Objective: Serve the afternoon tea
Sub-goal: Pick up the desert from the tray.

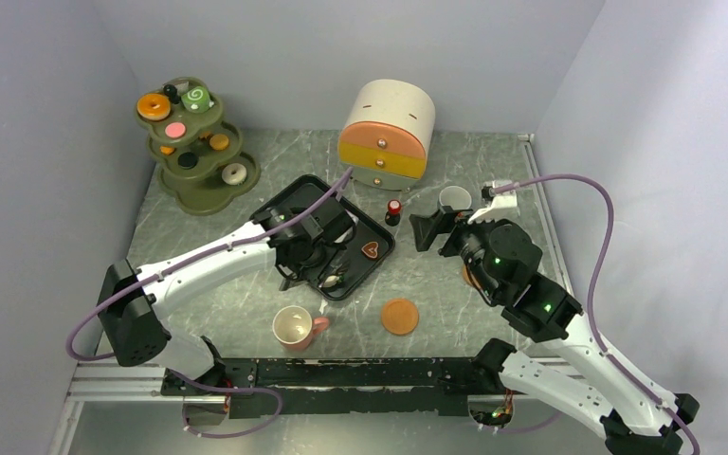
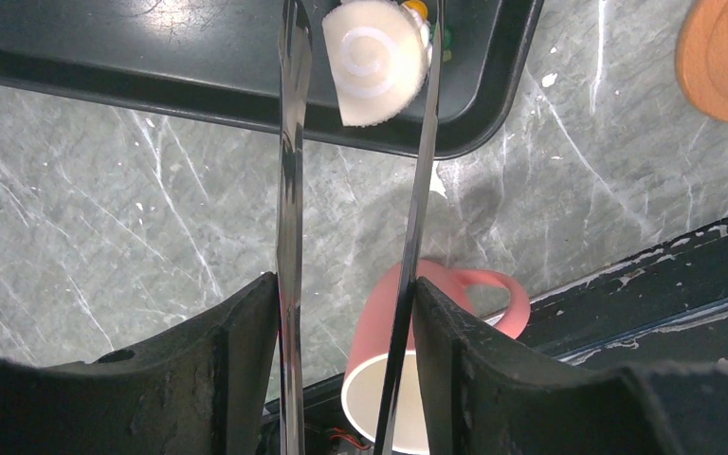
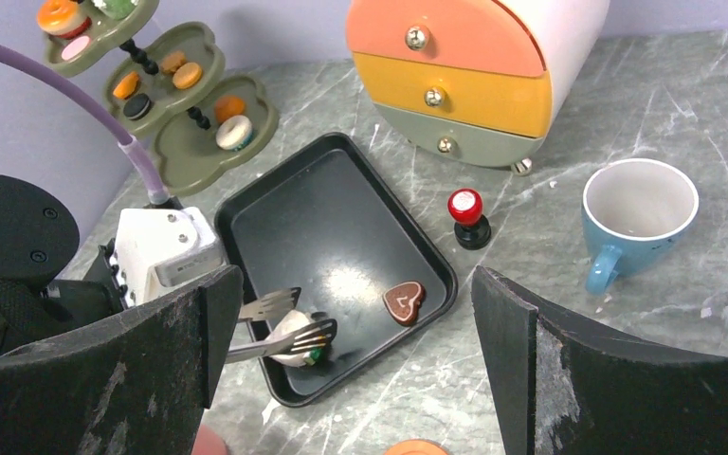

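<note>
Gripping tongs (image 2: 289,190), left fingers (image 2: 237,379) half-closed; white pastry (image 2: 376,59) between tong tips; right fingers (image 3: 569,379) wide, empty.

Pink cup (image 1: 294,327), blue cup (image 3: 637,213), orange saucer (image 1: 400,316), black tray (image 3: 341,204).

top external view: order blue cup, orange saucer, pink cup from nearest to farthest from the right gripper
1. blue cup, just behind the right gripper
2. orange saucer, toward the near edge
3. pink cup, near edge, further left
</note>
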You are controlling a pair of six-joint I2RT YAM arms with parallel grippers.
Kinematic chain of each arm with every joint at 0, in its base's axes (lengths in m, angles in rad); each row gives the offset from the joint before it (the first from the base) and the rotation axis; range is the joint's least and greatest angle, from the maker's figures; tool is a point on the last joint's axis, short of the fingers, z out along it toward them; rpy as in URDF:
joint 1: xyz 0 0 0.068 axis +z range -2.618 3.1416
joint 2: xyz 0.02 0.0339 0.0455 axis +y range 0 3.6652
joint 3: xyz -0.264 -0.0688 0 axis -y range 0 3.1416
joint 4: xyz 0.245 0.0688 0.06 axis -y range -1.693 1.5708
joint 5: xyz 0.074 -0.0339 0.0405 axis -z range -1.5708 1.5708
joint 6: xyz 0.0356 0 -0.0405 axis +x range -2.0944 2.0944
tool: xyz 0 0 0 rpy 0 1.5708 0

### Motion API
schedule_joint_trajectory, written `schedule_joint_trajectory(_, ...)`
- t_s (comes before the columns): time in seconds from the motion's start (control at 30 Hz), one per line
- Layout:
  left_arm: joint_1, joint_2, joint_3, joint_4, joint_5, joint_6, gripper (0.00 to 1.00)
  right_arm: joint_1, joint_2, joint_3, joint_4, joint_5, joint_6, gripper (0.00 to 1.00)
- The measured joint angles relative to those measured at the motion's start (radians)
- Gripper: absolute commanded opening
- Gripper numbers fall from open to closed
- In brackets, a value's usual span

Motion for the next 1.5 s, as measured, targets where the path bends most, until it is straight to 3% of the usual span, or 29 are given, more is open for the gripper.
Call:
schedule_joint_trajectory(0.33, -0.013, 0.001, 0.0, 0.0, 0.008, -0.004, 0.55, 0.0, -0.009, 0.0, 0.0, 0.0, 0.0, 0.95)
schedule_joint_trajectory(0.9, -0.023, 0.019, 0.0, 0.0, 0.002, -0.012, 0.44, 0.0, -0.012, -0.006, 0.0, 0.0, 0.001, 0.95)
schedule_joint_trajectory(1.5, 0.01, 0.082, 0.011, 0.044, -0.142, -0.015, 0.42, 0.0, -0.025, -0.008, 0.0, 0.002, 0.001, 0.95)
